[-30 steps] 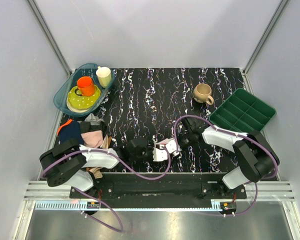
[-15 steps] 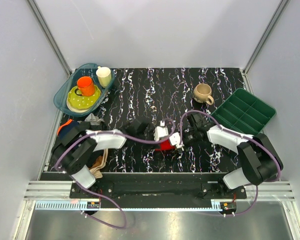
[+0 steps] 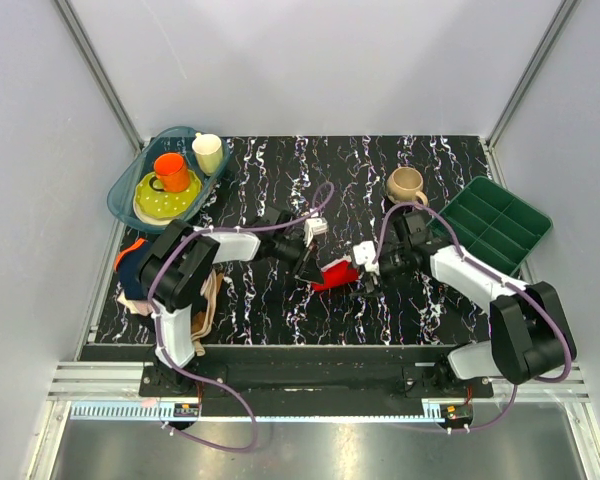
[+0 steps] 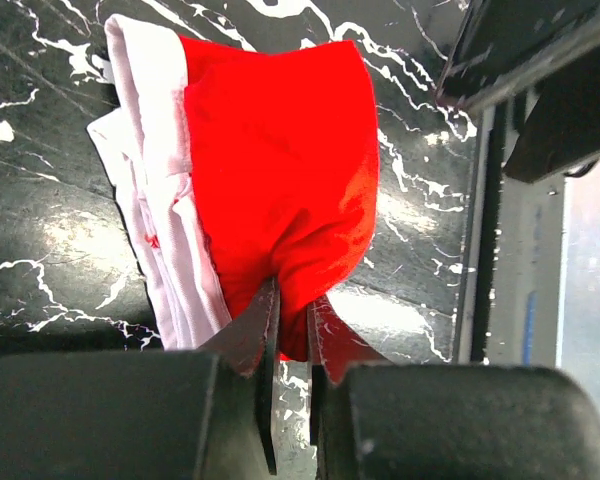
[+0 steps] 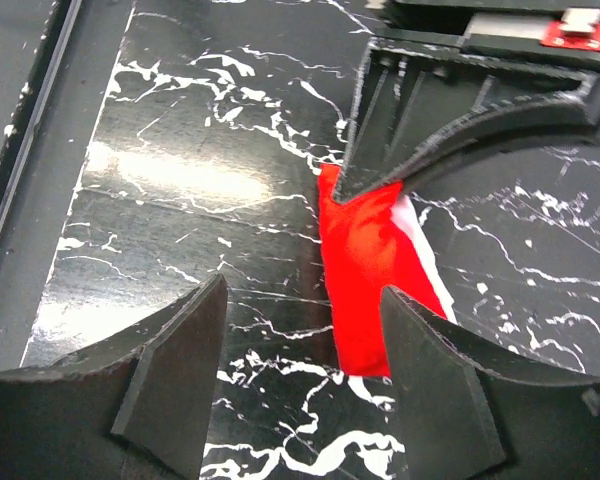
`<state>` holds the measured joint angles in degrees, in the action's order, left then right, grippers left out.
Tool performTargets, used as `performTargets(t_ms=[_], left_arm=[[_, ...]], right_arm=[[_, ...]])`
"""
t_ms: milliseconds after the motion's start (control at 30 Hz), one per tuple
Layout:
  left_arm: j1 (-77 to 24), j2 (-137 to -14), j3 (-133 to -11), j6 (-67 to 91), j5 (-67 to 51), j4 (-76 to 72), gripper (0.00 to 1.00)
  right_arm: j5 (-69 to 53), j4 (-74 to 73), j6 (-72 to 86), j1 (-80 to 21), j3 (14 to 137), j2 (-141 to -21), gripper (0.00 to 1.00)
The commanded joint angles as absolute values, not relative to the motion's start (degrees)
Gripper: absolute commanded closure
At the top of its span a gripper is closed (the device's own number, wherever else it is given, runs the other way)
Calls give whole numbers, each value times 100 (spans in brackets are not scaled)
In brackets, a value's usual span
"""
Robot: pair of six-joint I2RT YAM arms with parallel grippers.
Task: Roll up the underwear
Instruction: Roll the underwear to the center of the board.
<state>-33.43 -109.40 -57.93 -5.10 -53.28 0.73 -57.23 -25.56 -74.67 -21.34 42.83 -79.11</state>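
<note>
Between our left claw [image 4: 292, 318] tips: pinched underwear [image 4: 280, 160] fold, soft, light, floppy; right claw [image 5: 302, 300] spread, empty. We'd grab the layered white trim [image 4: 150, 200] beside it.

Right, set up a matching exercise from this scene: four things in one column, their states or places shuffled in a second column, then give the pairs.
Column one:
1. left gripper
2. right gripper
3. underwear
4. tan mug

Column two:
A. upright, beside the green tray
B. jaws apart, holding nothing
C. red with white trim, bunched on the table
D. jaws shut on red fabric

Pairs: 1-D; 2-B; 3-C; 4-A
</note>
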Motion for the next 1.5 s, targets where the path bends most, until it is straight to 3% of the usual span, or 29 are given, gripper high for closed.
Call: performTargets(t_ms=[0, 467, 833, 867, 1367, 1467], left_arm=[[-3094, -11540, -5792, -115, -5255, 598, 100], [-2760, -12059, -6003, 439, -5353, 492, 100], [-2769, -12050, -6038, 492, -5309, 475, 100], [-2760, -12050, -6038, 492, -5291, 466, 100], [-2742, -12041, -6029, 536, -5300, 413, 100], [-2733, -12041, -6029, 554, -5291, 378, 100]], right_arm=[[-6100, -2690, -6629, -1838, 4807, -7856, 29], [-6153, -3821, -4166, -1740, 7065, -10089, 27], [-5520, -4342, -2990, -1749, 7910, -11389, 9], [-5415, -4342, -2945, -1766, 7954, -11452, 1], [-5291, -5598, -3261, -1898, 8701, -12647, 0], [-5265, -5783, -3340, -1933, 8727, -12788, 6]])
